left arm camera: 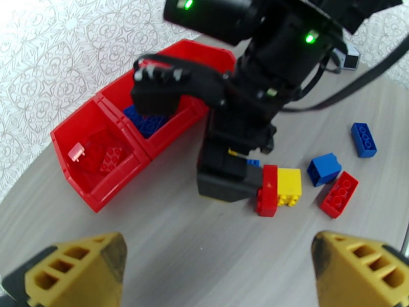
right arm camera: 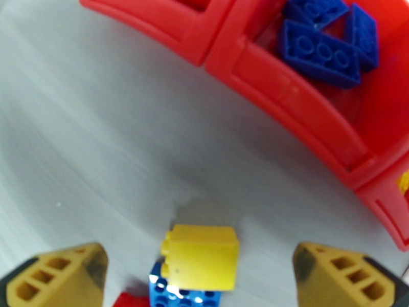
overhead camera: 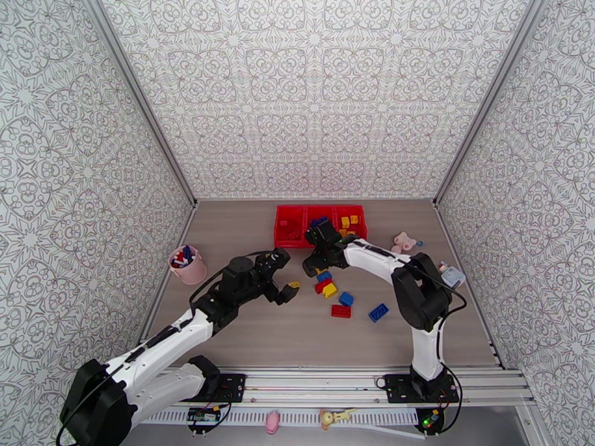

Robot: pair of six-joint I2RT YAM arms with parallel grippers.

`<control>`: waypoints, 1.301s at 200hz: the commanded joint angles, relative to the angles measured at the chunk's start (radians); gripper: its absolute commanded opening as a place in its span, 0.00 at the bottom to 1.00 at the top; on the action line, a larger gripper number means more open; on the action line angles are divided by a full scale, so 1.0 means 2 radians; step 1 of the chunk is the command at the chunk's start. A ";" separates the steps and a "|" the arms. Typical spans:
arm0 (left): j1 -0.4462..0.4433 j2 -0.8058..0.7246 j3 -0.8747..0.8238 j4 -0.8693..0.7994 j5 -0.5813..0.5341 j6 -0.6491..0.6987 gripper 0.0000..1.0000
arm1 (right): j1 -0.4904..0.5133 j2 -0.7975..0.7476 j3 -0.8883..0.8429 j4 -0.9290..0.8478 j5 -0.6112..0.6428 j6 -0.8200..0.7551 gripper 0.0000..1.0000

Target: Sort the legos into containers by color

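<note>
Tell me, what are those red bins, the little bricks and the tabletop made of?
The red bins: likely moulded plastic, glossy, with soft highlights on rims. The bricks: hard plastic, shiny, with crisp studs. The tabletop: probably wood-look laminate, matte, faint grain streaks.

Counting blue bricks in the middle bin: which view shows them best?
The right wrist view: the blue bricks lie close and large in the middle bin. The left wrist view has them partly behind the right arm; the top view shows a tiny blue speck.
</note>
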 commanded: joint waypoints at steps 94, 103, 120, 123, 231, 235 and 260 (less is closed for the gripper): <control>-0.010 0.013 0.004 0.010 0.022 0.019 1.00 | 0.003 0.058 0.056 -0.059 0.006 0.016 0.69; -0.010 0.014 0.003 0.010 0.022 0.019 1.00 | 0.003 0.058 0.056 -0.059 0.006 0.016 0.64; -0.011 0.014 0.003 0.011 0.023 0.020 1.00 | 0.003 0.055 0.055 -0.059 0.006 0.016 0.55; -0.011 0.014 0.003 0.012 0.022 0.019 1.00 | 0.003 0.054 0.055 -0.059 0.006 0.016 0.55; -0.026 0.045 0.007 0.059 0.022 -0.011 1.00 | -0.006 -0.020 0.027 -0.012 0.013 0.041 0.30; -0.027 0.047 0.006 0.062 0.022 -0.014 1.00 | -0.008 -0.025 0.024 -0.007 0.013 0.044 0.30; -0.034 0.066 0.004 0.100 0.020 -0.031 1.00 | -0.029 -0.058 0.007 0.029 0.017 0.061 0.30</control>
